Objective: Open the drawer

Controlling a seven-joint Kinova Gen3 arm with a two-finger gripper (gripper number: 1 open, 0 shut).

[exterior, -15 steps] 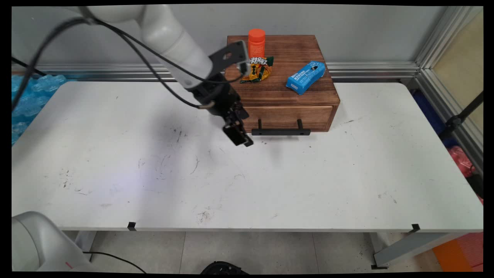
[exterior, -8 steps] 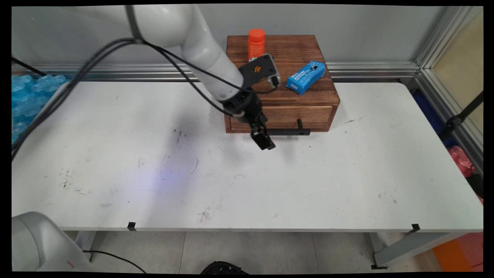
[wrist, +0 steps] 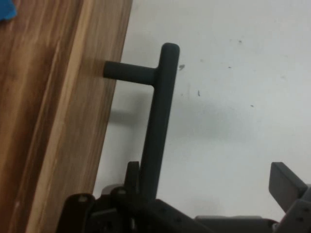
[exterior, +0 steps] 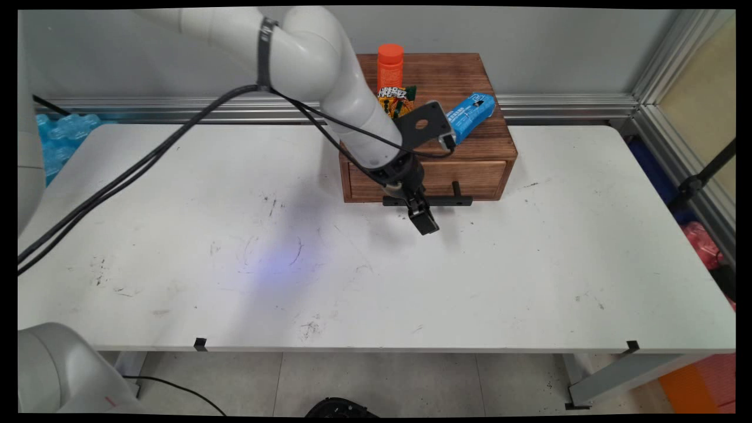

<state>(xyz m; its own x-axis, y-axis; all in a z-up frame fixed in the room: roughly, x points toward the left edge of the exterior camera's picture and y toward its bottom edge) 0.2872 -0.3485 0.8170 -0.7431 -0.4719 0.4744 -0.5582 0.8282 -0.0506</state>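
The tabletop [exterior: 176, 194] is big and white with scuff marks. At its back, against the wall, sits a brown wooden box [exterior: 464, 76] with one drawer [exterior: 470, 176] in its front. The drawer looks shut. A black bar handle [exterior: 461, 201] sticks out from the drawer front.

On top of the box, an orange bottle [exterior: 390, 63] stands at the back left. A crinkly snack bag [exterior: 396, 98] lies just in front of it. A blue packet [exterior: 473, 113] lies to the right of the bag, partly behind the arm.

The claw [exterior: 424, 223] hangs low in front of the box, right at the handle's middle. In the hand view the claw [wrist: 209, 194] is open wide and holds nothing. The handle [wrist: 158, 121] runs down beside its left finger, very close, with the other finger [wrist: 286, 187] well off to the side.

What could go wrong: the bar is not centered between the fingers, so a finger may bump it, or a grip may slip off. A hard push could shove the box back.

A second ago the claw was off the handle's left end. It has since slid right along the box front, and the arm now hides part of the blue packet.
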